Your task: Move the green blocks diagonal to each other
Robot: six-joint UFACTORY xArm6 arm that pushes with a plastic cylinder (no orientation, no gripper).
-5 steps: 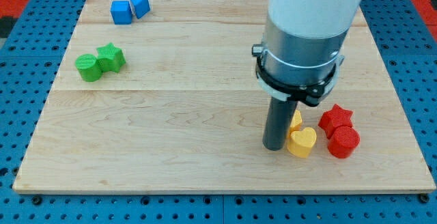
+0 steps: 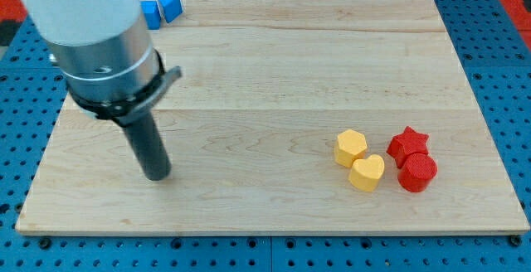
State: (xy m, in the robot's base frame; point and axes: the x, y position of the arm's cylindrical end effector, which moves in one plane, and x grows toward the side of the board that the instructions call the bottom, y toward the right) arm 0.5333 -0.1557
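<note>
A wooden board [image 2: 274, 65] lies on a blue perforated base [image 2: 498, 56]. My tip [image 2: 157, 175] rests on the board in the view's lower-left area, with bare wood around it. The arm carries a plain rod; it has no jaws and grasps nothing.

The green blocks cannot be seen; the arm body [image 2: 91, 31] covers the view's upper-left part of the board.

Two blue blocks [image 2: 162, 10] sit side by side, touching, at the view's top edge, partly hidden behind the arm body.

At the view's lower right, well apart from my tip:
- yellow hexagon [image 2: 351, 148], touching the yellow heart [image 2: 367, 172];
- red star [image 2: 409, 144], touching the red cylinder [image 2: 416, 172].
</note>
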